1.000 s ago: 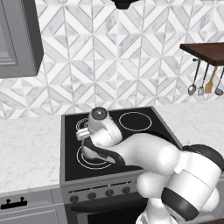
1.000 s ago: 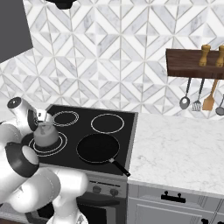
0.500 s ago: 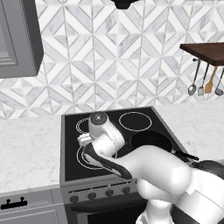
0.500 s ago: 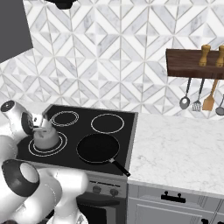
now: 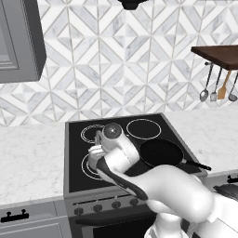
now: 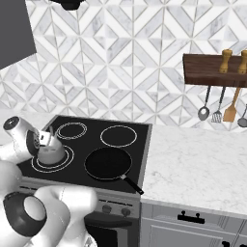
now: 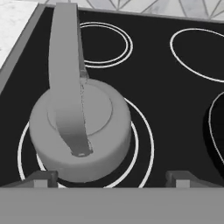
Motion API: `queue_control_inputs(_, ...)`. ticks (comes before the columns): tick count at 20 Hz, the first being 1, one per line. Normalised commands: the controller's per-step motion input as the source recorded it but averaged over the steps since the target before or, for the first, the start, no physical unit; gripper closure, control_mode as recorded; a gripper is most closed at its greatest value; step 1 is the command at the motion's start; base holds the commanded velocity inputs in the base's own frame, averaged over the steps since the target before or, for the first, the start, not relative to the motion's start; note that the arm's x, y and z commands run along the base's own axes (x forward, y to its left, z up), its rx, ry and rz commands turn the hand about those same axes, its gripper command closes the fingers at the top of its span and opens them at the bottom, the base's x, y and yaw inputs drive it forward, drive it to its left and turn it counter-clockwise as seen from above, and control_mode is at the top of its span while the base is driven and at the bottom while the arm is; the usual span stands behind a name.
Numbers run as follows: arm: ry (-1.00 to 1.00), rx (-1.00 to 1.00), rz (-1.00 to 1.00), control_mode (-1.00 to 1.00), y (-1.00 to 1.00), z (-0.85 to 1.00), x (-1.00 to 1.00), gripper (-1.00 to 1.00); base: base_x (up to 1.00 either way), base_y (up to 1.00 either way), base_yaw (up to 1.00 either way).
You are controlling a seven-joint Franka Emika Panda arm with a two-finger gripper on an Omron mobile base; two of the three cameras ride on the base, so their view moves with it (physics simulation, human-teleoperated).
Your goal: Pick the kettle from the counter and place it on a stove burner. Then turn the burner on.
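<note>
— Surface and surroundings, please.

— White marble-look counter (image 6: 198,164) on both sides of a black glass cooktop (image 6: 140,140). Tiled wall of grey and white diamond patterns behind. A dark wooden shelf (image 6: 212,70) on the right carries two wooden mills, with utensils (image 6: 219,108) hanging beneath it. Grey cupboard (image 5: 18,42) upper left; a row of knobs (image 5: 107,205) along the stove front.

— Vessels?

— Two. The kettle (image 7: 81,129) stands upright on the stove burner (image 7: 142,131), the large double-ring circle at the front left; both white rings show around its base. Lid on, arched handle up; contents cannot be judged. The black frying pan (image 6: 108,163) sits on the front right zone, nothing visible inside, its handle pointing towards the stove's front right corner.

— And the tool?

— The tool (image 7: 109,177) is spread wide, its fingertips (image 7: 41,178) standing to either side of the kettle, high, near its top, gripping nothing. From the right base view it sits just beside the kettle.
</note>
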Motion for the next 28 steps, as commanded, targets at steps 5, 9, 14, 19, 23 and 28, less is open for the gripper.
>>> queue_control_inputs(5, -0.02, -0.03, 0.0, -1.0, 0.26, 0.11, -0.55, -1.0, 0.0, 0.0, 0.0)
queue_control_inputs(9, -0.15, -0.12, 0.0, -1.0, 0.46, 0.01, -0.88, -1.0, 0.0, 0.0, 0.0)
queue_control_inputs(14, -0.09, -0.03, 0.02, -1.0, 0.26, -0.03, -0.97, -1.0, 0.0, 0.0, 0.0)
queue_control_inputs(19, -0.2, -0.02, 0.06, -1.0, 0.43, -0.18, -0.78, -1.0, 0.0, 0.0, 0.0)
queue_control_inputs(23, -0.29, 0.0, 0.0, -1.0, 0.35, -0.18, -0.63, -1.0, 0.0, 0.0, 0.0)
queue_control_inputs(28, -0.25, 0.0, 0.0, -1.0, 0.37, -0.22, -0.43, -1.0, 0.0, 0.0, 0.0)
